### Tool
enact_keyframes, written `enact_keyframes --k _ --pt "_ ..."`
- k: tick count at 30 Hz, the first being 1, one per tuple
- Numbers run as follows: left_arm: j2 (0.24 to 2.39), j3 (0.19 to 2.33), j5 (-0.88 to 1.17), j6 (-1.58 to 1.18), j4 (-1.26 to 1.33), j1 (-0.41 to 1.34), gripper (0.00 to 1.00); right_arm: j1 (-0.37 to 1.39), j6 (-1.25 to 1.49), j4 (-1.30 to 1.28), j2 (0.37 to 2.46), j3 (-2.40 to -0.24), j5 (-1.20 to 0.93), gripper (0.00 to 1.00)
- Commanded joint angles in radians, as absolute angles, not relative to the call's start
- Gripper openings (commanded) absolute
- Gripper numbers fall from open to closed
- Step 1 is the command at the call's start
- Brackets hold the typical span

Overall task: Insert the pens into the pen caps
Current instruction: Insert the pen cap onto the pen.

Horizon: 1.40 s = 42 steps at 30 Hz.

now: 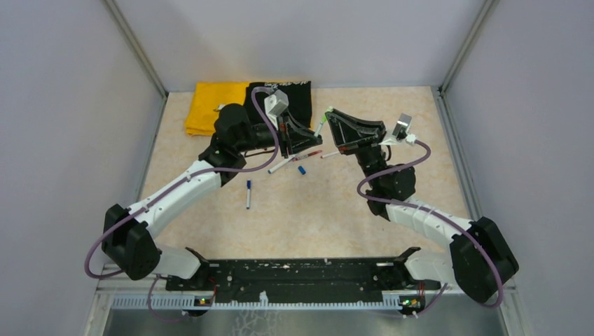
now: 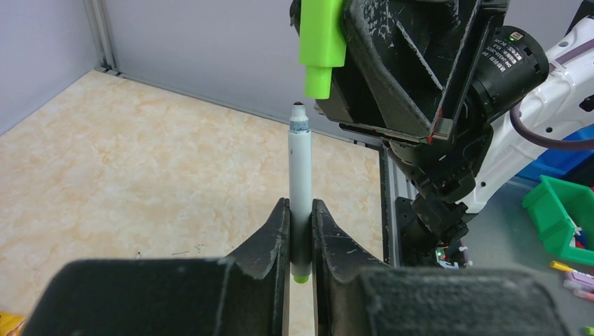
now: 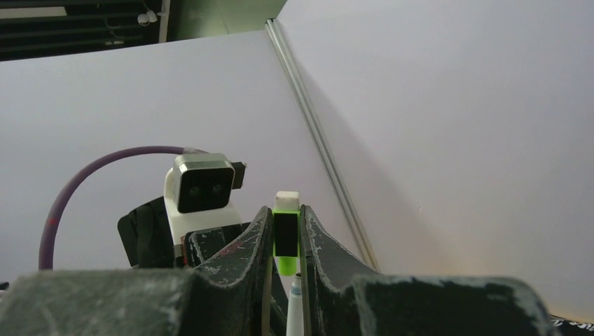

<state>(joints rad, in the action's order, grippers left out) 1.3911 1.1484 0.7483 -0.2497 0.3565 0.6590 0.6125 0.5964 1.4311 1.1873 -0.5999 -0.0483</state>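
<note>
A white pen with a green end stands upright in my left gripper, which is shut on its barrel. The pen's dark tip sits just below and slightly left of a bright green pen cap. My right gripper is shut on that green cap, with the pen tip just under the cap's opening. From above, the two grippers meet over the middle of the table. On the table lie loose pens and a blue cap.
A yellow cloth and a black cloth lie at the back of the table. Grey walls enclose the table on three sides. A black rail runs along the near edge between the arm bases.
</note>
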Motion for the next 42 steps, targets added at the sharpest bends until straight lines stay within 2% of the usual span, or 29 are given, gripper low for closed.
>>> enact_keyframes --k 1,42 --pt "1.367 1.137 0.766 -0.230 0.371 0.665 0.00 0.611 0.603 1.493 1.194 -0.614 -0.074 0.00" --pt "1.346 1.117 0.734 -0.221 0.377 0.667 0.00 0.611 0.626 1.457 1.182 -0.557 -0.086 0.00"
